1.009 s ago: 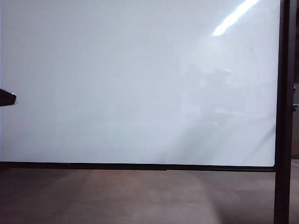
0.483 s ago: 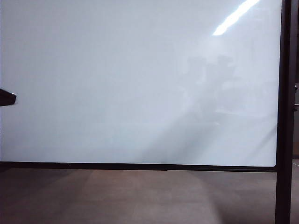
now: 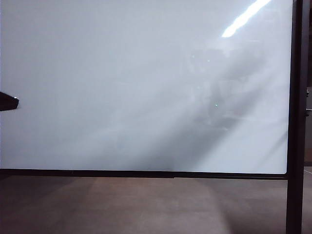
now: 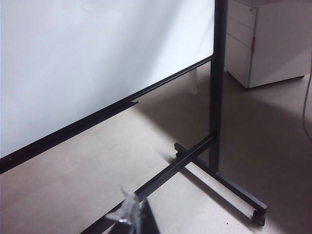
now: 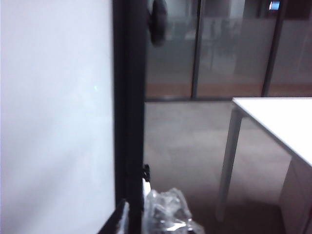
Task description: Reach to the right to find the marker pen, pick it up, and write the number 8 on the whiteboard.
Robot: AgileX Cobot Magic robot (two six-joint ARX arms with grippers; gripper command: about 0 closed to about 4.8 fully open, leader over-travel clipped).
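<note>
The whiteboard (image 3: 122, 83) fills the exterior view, blank and glossy, with a glare streak at its upper right. No number 8 shows on it, and I cannot make out the marker pen in any view. My left gripper (image 3: 9, 102) pokes in at the far left edge, in front of the board. In the left wrist view its tape-wrapped fingertips meet, and the left gripper (image 4: 130, 214) holds nothing. My right gripper (image 5: 144, 210) is beside the board's black post (image 5: 129, 97). Its jaws stand slightly apart and empty. A small white-and-black piece (image 5: 145, 183) sits against the post; I cannot tell what it is.
The board's black frame rail (image 3: 146, 173) and right post (image 3: 294, 122) stand over a brown floor. The stand's foot with a caster (image 4: 258, 217) lies on the floor. A white cabinet (image 4: 263, 44) stands behind the board. A white table (image 5: 278, 122) and glass partitions (image 5: 219, 48) lie beyond the post.
The dim reflection on the board's right half has shifted and grown into a darker slanted band. The left gripper tip has stayed in place.
</note>
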